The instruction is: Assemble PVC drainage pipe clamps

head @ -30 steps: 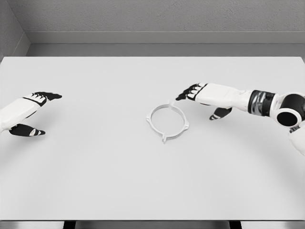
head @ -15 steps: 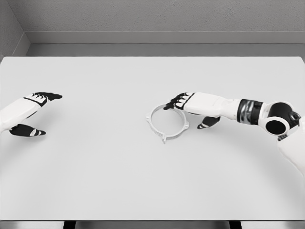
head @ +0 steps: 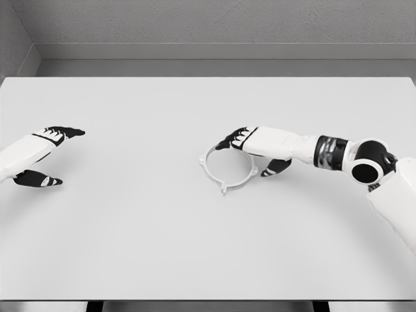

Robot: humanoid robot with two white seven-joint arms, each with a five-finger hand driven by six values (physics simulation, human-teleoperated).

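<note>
One thin white ring-shaped clamp (head: 227, 166) lies flat on the smooth matte table (head: 130, 227), right hand (head: 257, 146) fingers spread over its rim.

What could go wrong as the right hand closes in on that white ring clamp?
1. The thin white plastic ring clamp lies flat on the smooth white table; the right hand, fingers over the far rim and thumb beside it, may push it sliding rather than pinch it.
2. The left hand rests far off, so nothing braces the ring.
</note>
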